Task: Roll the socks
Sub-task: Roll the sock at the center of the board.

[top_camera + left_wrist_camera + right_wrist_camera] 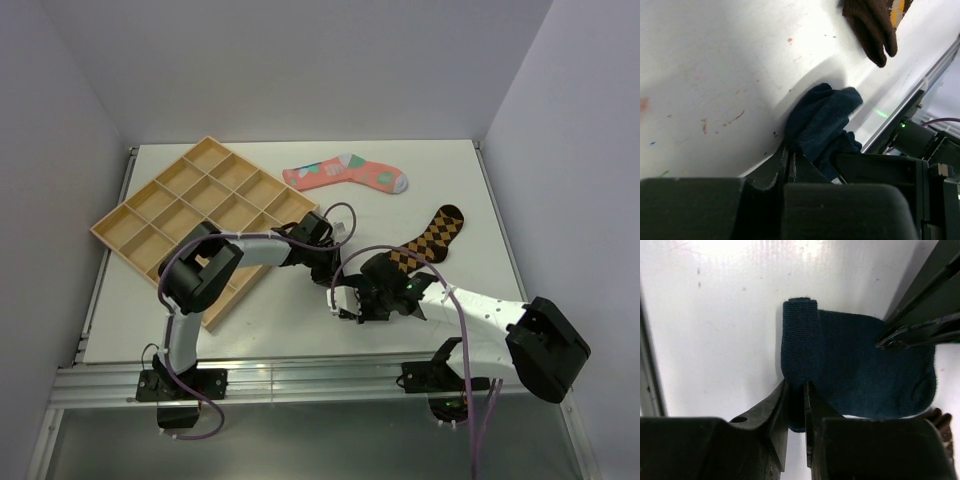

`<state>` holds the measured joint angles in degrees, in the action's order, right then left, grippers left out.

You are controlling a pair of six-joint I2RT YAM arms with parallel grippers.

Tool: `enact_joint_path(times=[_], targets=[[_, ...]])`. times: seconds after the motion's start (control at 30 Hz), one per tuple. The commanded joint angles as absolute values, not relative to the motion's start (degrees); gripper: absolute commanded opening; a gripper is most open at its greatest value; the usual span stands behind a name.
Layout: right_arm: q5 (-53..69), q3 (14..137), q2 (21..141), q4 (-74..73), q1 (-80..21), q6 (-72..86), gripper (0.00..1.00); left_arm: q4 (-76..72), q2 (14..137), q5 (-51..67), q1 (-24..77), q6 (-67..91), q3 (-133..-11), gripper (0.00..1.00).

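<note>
The navy sock (865,375) lies flat on the white table, its cuff end folded over into a short roll (800,340). My right gripper (796,390) is shut on that rolled end. My left gripper (788,156) is shut on the sock's other side, where the fabric (825,117) bunches up at its tips. In the top view both grippers (330,262) (352,298) meet over the sock and hide it. The brown-and-orange diamond sock (430,240) lies just right of them. The pink sock (345,175) lies flat at the back.
A wooden tray (150,187) with several compartments sits on the left, close behind the left arm. The brown sock's cuff (872,25) lies near the navy one. The table's near edge runs just in front of the right gripper.
</note>
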<state>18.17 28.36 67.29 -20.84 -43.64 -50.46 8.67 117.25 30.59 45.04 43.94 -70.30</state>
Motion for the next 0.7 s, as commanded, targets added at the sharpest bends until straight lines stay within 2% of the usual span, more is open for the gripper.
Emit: enact_joint_path(times=[0.0,0.1,0.33,0.67], targets=[[22.49,31.28,69.6,-28.29,-42.45,-51.15,0.18,6.16,115.85,26.89,42.63,45.0,-65.66,0.0],[25.92,34.71,72.15,-33.3,-40.96,-52.29,0.18,4.57,114.96,25.76,41.84,45.26,-63.99,0.0],[33.13,47.98,86.36,-49.02,-32.09,-59.67,0.18,-1.93,112.06,23.73,41.84,47.55,-57.75,0.0],[37.79,59.14,103.86,-57.03,-29.27,-61.7,0.18,-8.79,110.48,21.89,42.71,49.13,-53.18,0.03]])
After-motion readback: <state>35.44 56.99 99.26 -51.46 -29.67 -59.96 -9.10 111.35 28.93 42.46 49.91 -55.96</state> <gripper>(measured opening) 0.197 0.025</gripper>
